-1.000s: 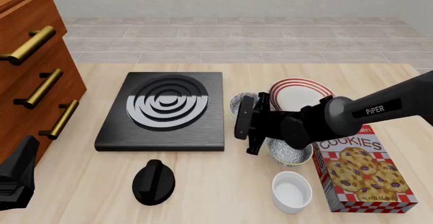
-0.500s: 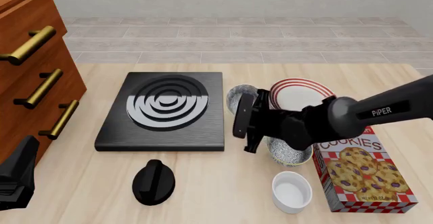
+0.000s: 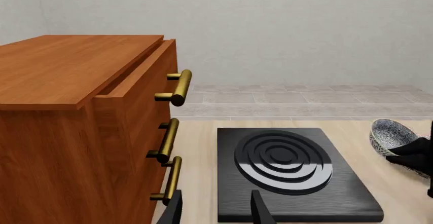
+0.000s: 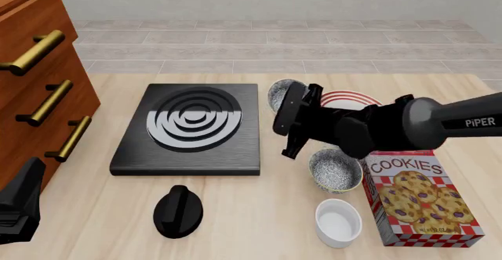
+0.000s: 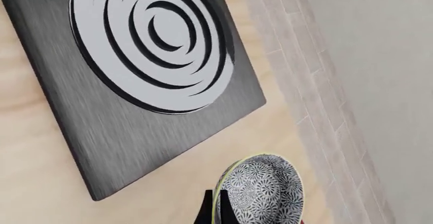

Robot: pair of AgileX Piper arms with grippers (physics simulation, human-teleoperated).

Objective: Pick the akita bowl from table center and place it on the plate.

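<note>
The akita bowl [image 4: 281, 95] is small, grey-blue and speckled, and hangs tilted on its side above the table beside the black burner's far right corner. My right gripper [image 4: 293, 103] is shut on its rim; the right wrist view shows the bowl [image 5: 266, 192] edge-on between the fingers. The bowl [image 3: 393, 135] also shows in the left wrist view. The red-striped white plate [image 4: 354, 99] lies just right of the bowl, mostly hidden behind my right arm. My left gripper [image 3: 216, 213] stays open and empty at the near left, by the drawers.
A second speckled bowl [image 4: 335, 169] sits on the table below my right arm. A white cup [image 4: 338, 222] and a cookies box [image 4: 417, 195] stand at the near right. A black burner block [image 4: 192, 129], a black knob [image 4: 178, 211] and a wooden drawer unit [image 4: 39, 83] fill the left.
My right gripper has lifted the akita bowl off the table and carried it up and away from me, tilting it. The second bowl now shows fully. The left arm has not moved.
</note>
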